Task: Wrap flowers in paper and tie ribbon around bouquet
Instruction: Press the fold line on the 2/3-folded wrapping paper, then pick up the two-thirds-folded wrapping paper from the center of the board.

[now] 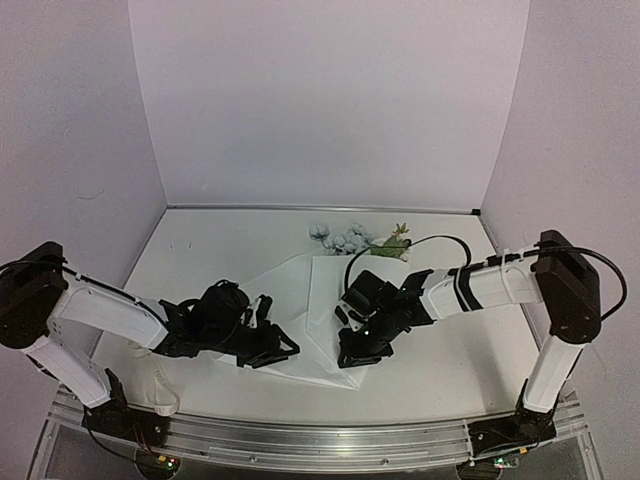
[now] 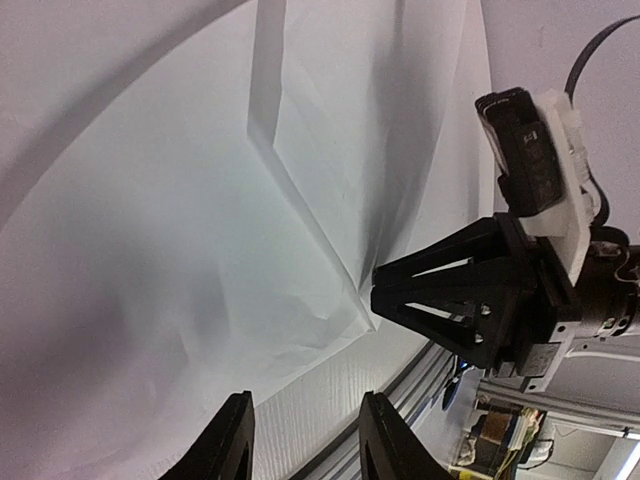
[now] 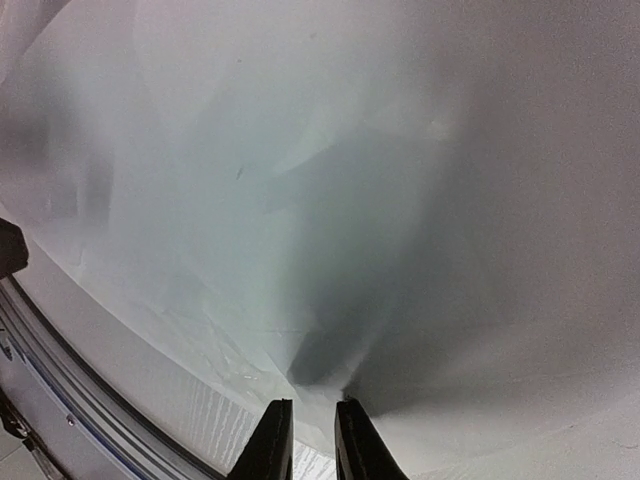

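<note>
Our right jaws stand slightly apart at the thin white paper sheet, we reckon to fold it; left jaws hang released above it.

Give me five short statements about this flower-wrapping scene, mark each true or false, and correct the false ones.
1. The flowers show their blooms beyond the far edge of the paper. True.
2. The left gripper is clamped on the flower stems. False: its jaws stand open at the paper's near edge and hold nothing.
3. The right gripper stands slightly open at the paper's near edge. True.
4. The paper lies as one flat, unfolded sheet. False: part of it is folded over, with a sharp crease showing in the left wrist view.
5. A ribbon is tied around the paper. False: nothing is tied around it.
</note>
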Motion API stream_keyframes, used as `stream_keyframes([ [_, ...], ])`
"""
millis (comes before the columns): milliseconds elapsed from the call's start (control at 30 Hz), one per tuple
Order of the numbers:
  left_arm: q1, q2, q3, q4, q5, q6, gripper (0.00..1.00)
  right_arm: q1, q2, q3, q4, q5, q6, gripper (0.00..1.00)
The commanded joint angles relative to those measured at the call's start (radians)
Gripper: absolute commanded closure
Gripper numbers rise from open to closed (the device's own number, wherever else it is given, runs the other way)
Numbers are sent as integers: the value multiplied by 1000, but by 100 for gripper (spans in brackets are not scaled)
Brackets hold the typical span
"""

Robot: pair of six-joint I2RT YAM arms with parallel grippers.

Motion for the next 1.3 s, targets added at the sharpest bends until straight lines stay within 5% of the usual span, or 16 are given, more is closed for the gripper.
stream_keyframes([
  [0,-12,82,28,98,78,104,63,15,26,32,-16,37,-21,85],
  [667,-37,90,-90,-57,-102,98,63,34,79,15,-74,100,-47,86],
  [1267,-36,-206,-276,-377,-391,-103,66,33,89,-6,-40,96,-44,86],
])
